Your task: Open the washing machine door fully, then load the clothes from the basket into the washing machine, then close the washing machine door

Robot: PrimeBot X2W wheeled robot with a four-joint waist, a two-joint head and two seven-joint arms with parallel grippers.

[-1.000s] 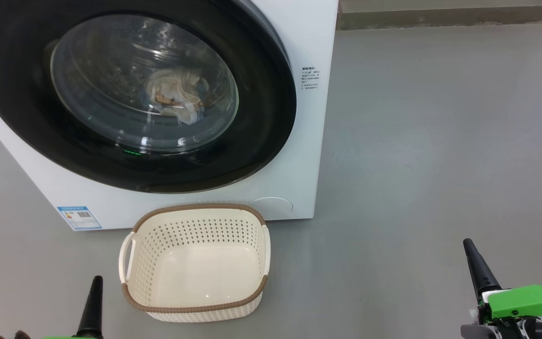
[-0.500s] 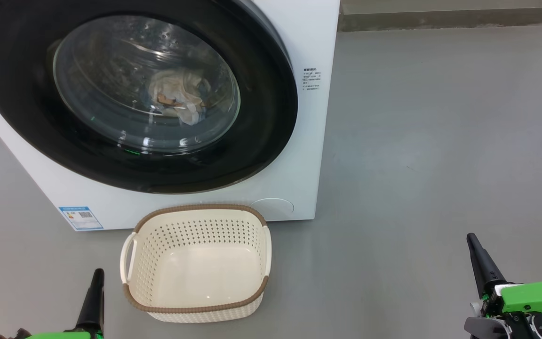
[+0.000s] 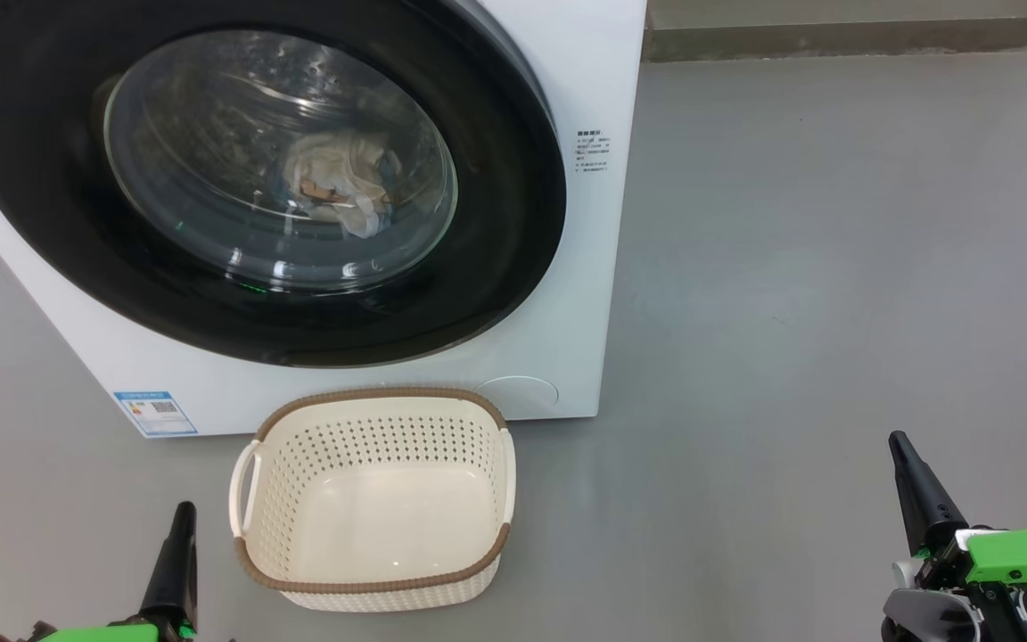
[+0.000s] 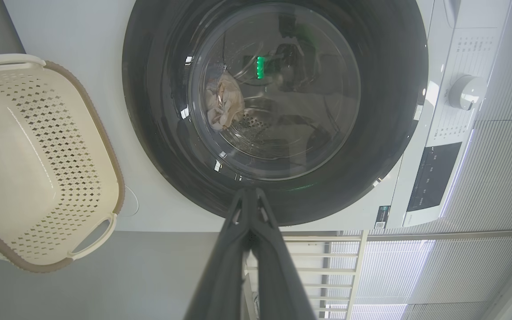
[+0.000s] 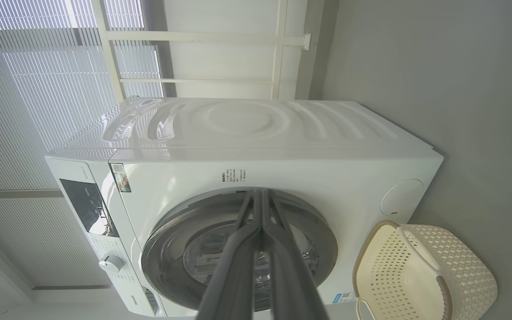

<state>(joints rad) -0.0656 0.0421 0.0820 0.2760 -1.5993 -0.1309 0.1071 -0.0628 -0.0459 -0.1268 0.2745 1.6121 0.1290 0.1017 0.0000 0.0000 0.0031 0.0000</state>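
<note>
My left hand (image 3: 182,515) hangs low at the near left corner of the basket (image 3: 371,392), just beside it and not touching. Its two dark fingers are pressed together, holding nothing. My right hand (image 3: 899,441) is well apart to the right over the grey floor (image 3: 790,267), its fingers pinched tight as well and empty.

The basket sits on the floor just in front of the washing machine (image 3: 585,267), its pale bottom bare. Above it the door (image 3: 210,178) lies closed against the white front. The clothes (image 3: 340,187) show as a cream and pale blue bundle behind the glass, inside the drum, far from both hands.

In my left wrist view the joined fingertips point at the door's black rim, with the basket off to one side. In my right wrist view the fingertips line up with the edge of the rim, just under a small printed label.

Against a second ago, both my hands reach a little higher in the head view, and the right one also sits slightly further right. The whole picture has slid a touch sideways, so the camera moved. The door, clothes and basket lie as they did.
</note>
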